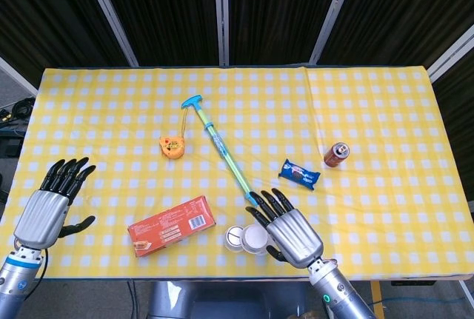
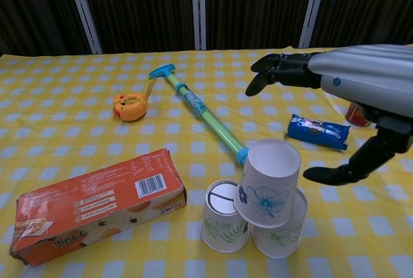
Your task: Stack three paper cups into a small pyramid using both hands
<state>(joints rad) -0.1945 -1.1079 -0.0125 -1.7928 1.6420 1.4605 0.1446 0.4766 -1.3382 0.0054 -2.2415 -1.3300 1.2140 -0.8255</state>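
While the top paper cup (image 2: 269, 182) sits on two base cups (image 2: 222, 216) near the table's (image 1: 385, 97) front edge, the right hand (image 2: 342, 91) hovers above, fingers spread, holding nothing. Left hand (image 1: 52, 204) rests apart, fingers extended and empty.

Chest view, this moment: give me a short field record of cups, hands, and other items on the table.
cups: three paper cups, two upside down side by side, third on top
right hand: open, above and right of the cups, touching none
left hand: open, over the table's left edge, holding nothing
other items: orange box, tape measure, blue-green pump, blue snack packet, can
table: yellow checked cloth
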